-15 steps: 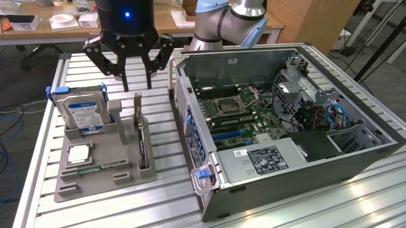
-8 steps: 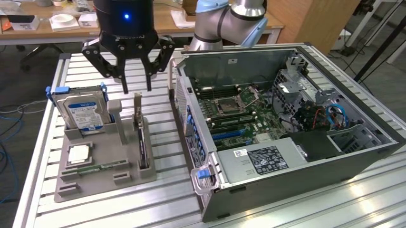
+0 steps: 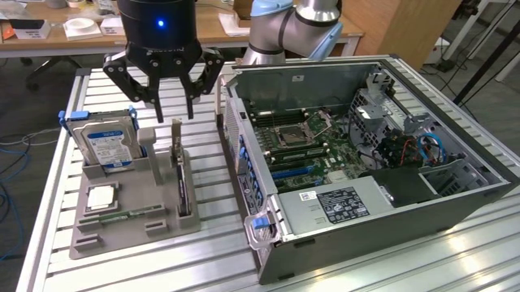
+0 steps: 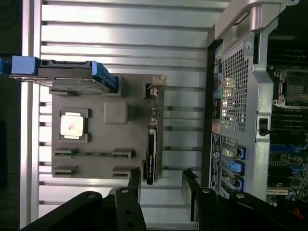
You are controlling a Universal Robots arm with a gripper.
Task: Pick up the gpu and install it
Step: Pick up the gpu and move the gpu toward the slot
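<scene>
1. The gpu (image 3: 180,179) (image 4: 151,144) stands on its long edge in a slot of a grey holder (image 3: 134,234) (image 4: 115,113), directly below the claw (image 3: 175,115) (image 4: 162,180). Its silver bracket rises at one end of the card.
2. The claw hangs above the gpu with its fingers (image 3: 160,112) (image 4: 135,178) spread wide apart, clamped on nothing. Clear air lies between the fingertips and the card's top edge.
3. From the wrist view, the card's line runs through the gap between the two fingers, closer to one finger than the other.
4. In the same holder, beyond that nearer finger, a hard drive (image 3: 106,143) (image 4: 62,77) with blue rails stands upright, lower than the claw and off to its side.
5. Also on that side, a square processor chip (image 3: 100,198) (image 4: 73,125) lies flat in a recess, and a narrow memory stick (image 3: 122,215) (image 4: 94,154) sits in a slot just beside it.
6. Beyond the claw's other finger, an open computer case (image 3: 243,158) (image 4: 233,96) lies on its side near the holder, with the motherboard (image 3: 301,143) (image 4: 288,96) facing up.
7. Holder and case rest on a slatted metal table (image 3: 219,267) (image 4: 120,38) underneath the claw.
8. The arm (image 3: 284,30) stands behind the claw, at the table's far edge.
</scene>
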